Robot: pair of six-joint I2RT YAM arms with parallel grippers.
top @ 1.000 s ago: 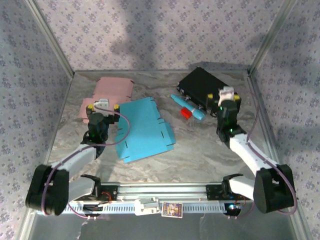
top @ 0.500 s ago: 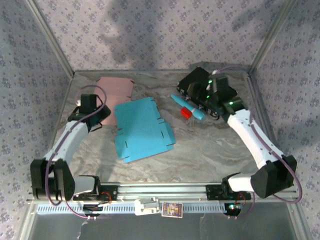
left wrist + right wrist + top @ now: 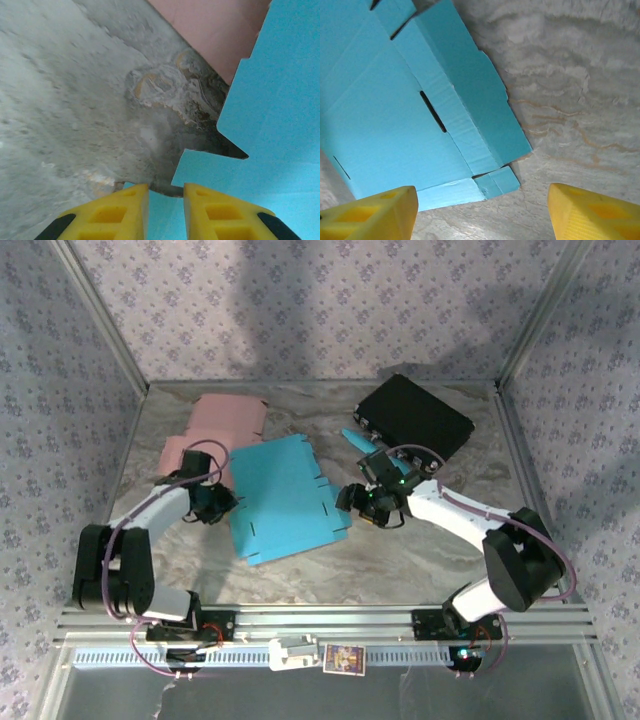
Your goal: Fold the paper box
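Paper box (image 3: 285, 498), a blue die-cut sheet, lies unfolded and flat on the marble-patterned table (image 3: 420, 550), left of centre, between two arms. The left gripper (image 3: 212, 502) sits at the sheet's left edge. Its yellow fingers (image 3: 112, 212) are drawn almost together over a notch in the card, and whether they pinch it cannot be told. The right gripper (image 3: 375, 502) is spread wide at the sheet's right edge. A pink sheet (image 3: 215, 430) lies toward the far left corner, a black case (image 3: 415, 418) toward the far right.
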